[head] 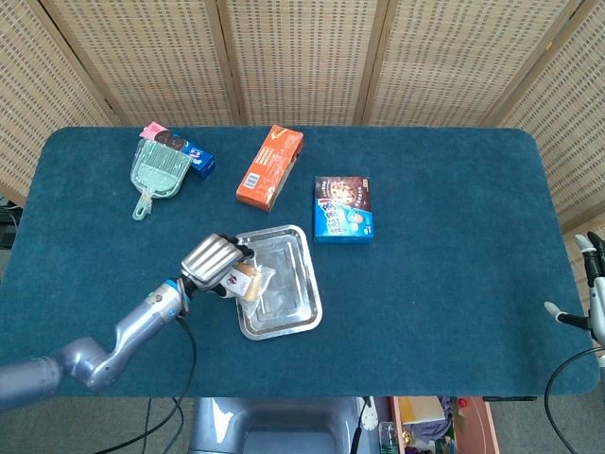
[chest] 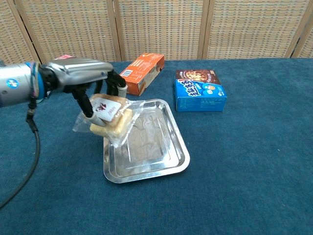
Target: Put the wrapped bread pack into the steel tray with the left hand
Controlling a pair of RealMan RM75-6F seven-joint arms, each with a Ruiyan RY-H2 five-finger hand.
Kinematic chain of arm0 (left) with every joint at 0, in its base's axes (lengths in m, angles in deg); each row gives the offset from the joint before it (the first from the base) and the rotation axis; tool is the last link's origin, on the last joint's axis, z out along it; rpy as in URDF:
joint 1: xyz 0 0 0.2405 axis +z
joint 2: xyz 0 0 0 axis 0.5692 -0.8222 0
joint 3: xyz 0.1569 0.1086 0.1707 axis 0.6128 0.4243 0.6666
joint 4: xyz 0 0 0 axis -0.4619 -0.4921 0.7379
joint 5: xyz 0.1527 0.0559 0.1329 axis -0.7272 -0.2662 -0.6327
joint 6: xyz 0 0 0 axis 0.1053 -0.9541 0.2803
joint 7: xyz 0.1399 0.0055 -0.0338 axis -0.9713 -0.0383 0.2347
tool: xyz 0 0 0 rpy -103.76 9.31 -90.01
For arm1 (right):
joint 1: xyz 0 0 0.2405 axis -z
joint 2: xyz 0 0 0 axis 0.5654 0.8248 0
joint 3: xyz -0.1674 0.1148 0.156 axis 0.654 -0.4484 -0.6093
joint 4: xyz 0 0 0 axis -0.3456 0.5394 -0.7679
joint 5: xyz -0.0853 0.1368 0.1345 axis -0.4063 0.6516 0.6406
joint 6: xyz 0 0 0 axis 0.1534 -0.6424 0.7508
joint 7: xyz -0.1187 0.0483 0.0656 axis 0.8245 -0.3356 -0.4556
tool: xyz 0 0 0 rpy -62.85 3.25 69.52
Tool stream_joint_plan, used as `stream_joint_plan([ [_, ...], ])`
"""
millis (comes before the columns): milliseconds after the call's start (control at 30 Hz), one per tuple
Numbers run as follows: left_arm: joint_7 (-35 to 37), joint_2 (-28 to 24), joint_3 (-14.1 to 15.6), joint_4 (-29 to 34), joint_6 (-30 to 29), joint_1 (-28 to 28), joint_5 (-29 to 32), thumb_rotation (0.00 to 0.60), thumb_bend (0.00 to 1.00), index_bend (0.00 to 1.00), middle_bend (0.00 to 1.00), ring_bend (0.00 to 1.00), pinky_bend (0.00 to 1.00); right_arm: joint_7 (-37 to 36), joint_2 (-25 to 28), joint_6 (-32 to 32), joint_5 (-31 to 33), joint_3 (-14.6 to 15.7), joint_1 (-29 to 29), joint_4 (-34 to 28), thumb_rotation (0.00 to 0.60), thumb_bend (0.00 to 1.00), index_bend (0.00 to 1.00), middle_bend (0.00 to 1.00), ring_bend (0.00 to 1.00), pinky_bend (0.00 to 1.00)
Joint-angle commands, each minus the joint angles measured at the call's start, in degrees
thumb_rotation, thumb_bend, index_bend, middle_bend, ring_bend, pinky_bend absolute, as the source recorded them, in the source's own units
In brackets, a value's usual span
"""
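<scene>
From the head view we look steeply down on the whole blue surface (head: 444, 284), far enough back that its edges and the woven screen (head: 302, 57) along the top of the frame show. From the chest view we look low, forward and much nearer. Both views share the steel tray (head: 293, 317) (chest: 178, 161) at mid-frame and the boxes behind it.

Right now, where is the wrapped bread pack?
The clear wrapped bread pack hangs in the left hand, raised over the left edge of the steel tray, in front of the orange box in the chest view.
</scene>
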Motion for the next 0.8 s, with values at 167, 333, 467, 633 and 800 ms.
stream_joint_plan([
  [167, -8.72, 10.77, -2.24, -5.75, 2.7, -6.55, 9.95, 0.6, 0.01, 0.34, 0.25, 0.25, 0.3, -0.2, 0.04, 0.57, 0.43, -0.09, -0.19, 0.17, 0.6, 0.0, 0.0, 0.0, 0.0, 0.0],
  [333, -10.78, 8.77, -2.6, -1.32, 3.05, -7.2, 15.86, 0.6, 0.0, 0.0, 0.0, 0.0, 0.0, -0.32, 0.19, 0.04, 0.11, -0.06, -0.03, -0.07, 0.6, 0.0, 0.0, 0.0, 0.0, 0.0],
  [467, -16.39, 4.61, -1.71, 4.2, 1.63, -8.01, 23.05, 0.6, 0.0, 0.0, 0.0, 0.0, 0.0, -0.47, 0.31, -0.13, -0.01, 0.01, 0.08, -0.25, 0.6, 0.0, 0.0, 0.0, 0.0, 0.0],
  [633, -19.66, -0.88, -2.04, 12.21, -6.19, -6.62, 25.64, 0.6, 0.0, 0.0, 0.0, 0.0, 0.0, -0.29, 0.38, -0.61, -0.41, 0.12, 0.19, -0.62, 0.6, 0.0, 0.0, 0.0, 0.0, 0.0],
  [800, -17.5, -8.94, -0.12, 20.11, -16.96, 0.35, 19.51, 0.6, 0.0, 0.0, 0.0, 0.0, 0.0, 0.59, 0.17, -0.97, -1.07, 0.43, 0.13, -1.03, 0.6, 0.0, 0.0, 0.0, 0.0, 0.0],
])
